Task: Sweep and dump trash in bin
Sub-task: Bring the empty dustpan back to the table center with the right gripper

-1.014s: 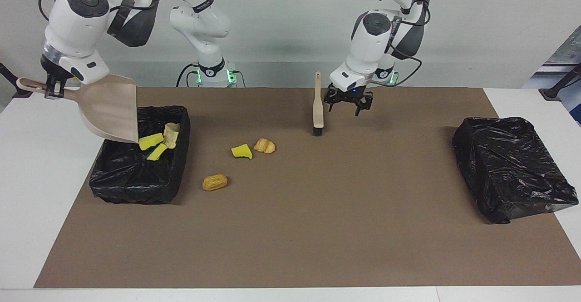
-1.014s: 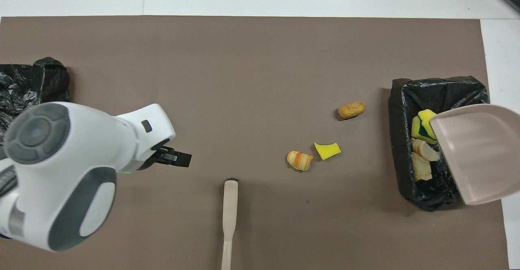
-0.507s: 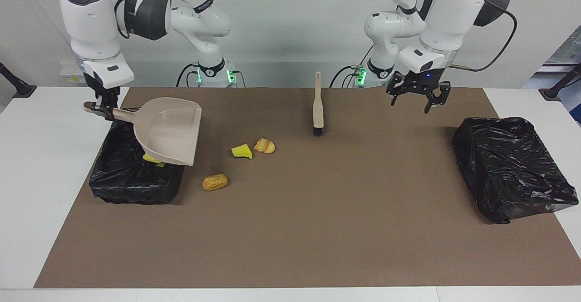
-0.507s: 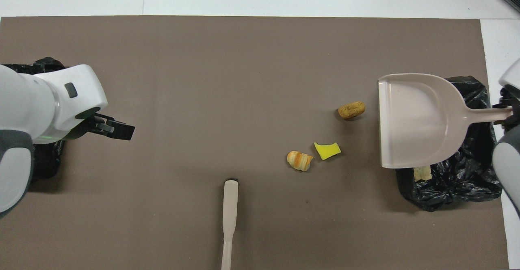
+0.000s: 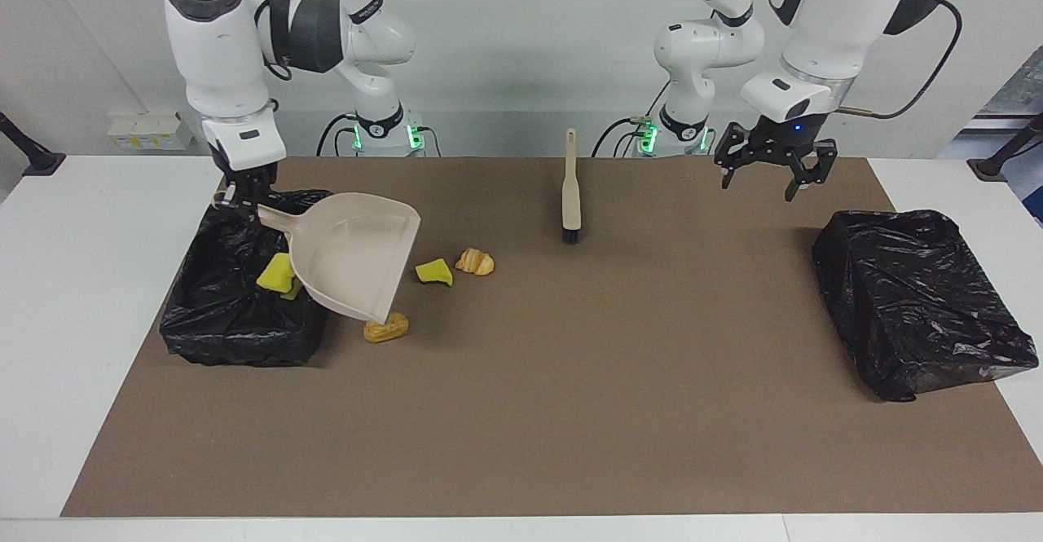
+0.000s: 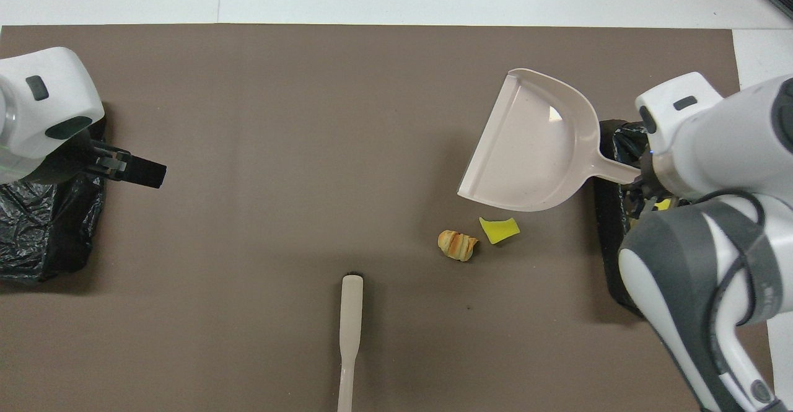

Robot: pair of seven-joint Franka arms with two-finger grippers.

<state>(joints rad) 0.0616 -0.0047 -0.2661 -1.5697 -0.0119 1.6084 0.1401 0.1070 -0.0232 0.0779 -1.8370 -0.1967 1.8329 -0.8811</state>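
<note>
The right gripper (image 5: pixel 242 191) is pinching the dustpan (image 5: pixel 352 255) handle; three scraps (image 5: pixel 433 271) are lying toward the brush (image 5: pixel 572 191) (untouched).

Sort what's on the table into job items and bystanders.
Job:
- dustpan, held by right end effector
- brush
- lined bin
- loose trash: sponge wedge, croissant bit, bread bit

Lying about:
- black bag bundle, under the left end effector

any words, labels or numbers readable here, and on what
None can be read.
Black bands on both arms near their bases carry white lettering, too small to make out.
The dustpan, brush, two black bin bags and brown mat show no print.
</note>
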